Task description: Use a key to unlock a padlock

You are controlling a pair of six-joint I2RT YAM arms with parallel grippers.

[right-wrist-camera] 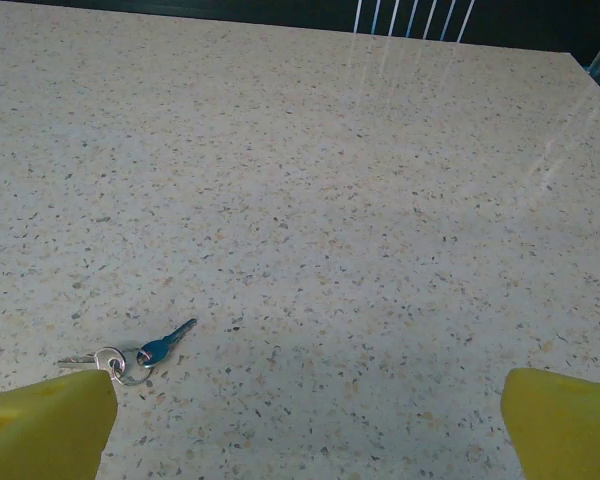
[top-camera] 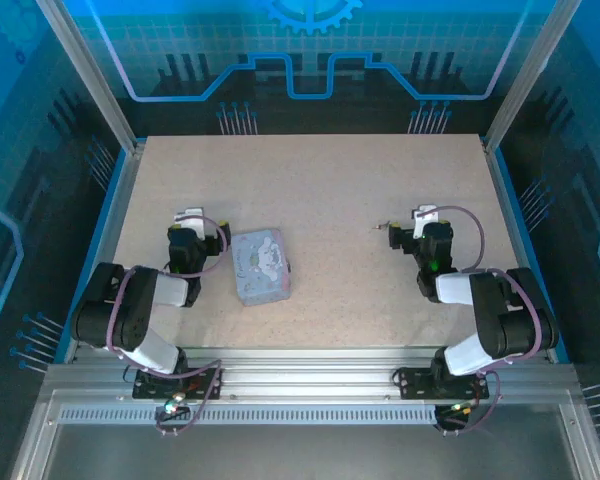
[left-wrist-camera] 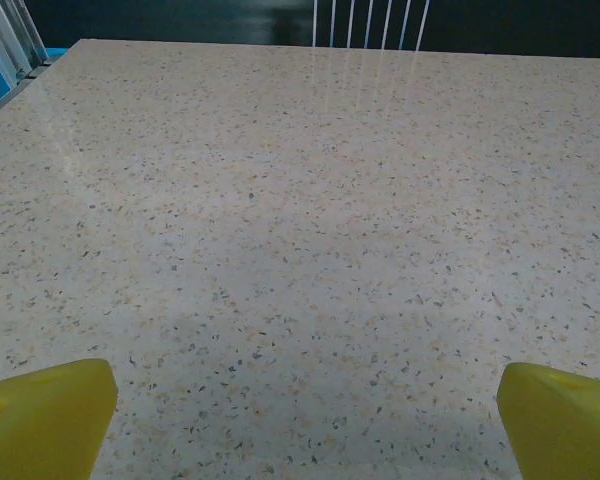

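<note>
Glossy speckled table [right-wrist-camera: 380,200], metal keys [right-wrist-camera: 152,350] (one blue-capped)

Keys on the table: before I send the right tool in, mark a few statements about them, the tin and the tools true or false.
1. The keys lie loose on the table, not gripped by the right tool. True.
2. The right tool is shut. False: its jaws stand wide open.
3. One key has a blue head. True.
4. The tin lies beside the right tool. False: it lies close to the left tool.
</note>
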